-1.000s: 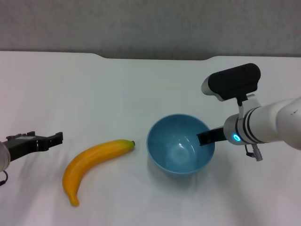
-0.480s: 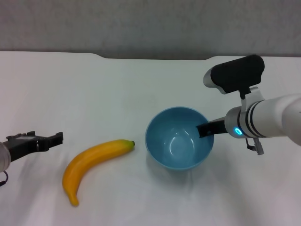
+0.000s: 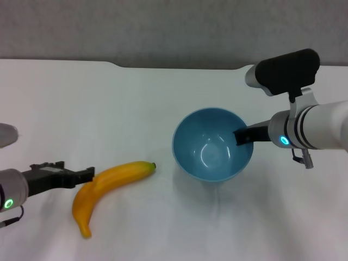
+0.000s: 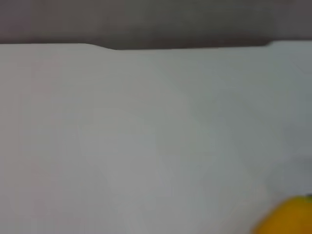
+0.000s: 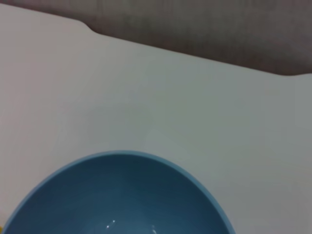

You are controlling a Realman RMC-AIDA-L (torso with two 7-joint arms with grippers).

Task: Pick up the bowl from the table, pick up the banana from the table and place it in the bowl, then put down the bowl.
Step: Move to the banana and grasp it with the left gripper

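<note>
My right gripper is clamping the bowl by its right rim, holding it tilted toward the table's right side. My left gripper is reaching level from the left edge, jaws open at the banana lying near the front edge. One risk: the thin rim grip slipping – the bowl tipping further.

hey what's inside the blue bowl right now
Nothing loose: the bowl shows bare glossy blue inside. One finger of the right gripper reaches over its rim. The banana lies outside on the table.
</note>
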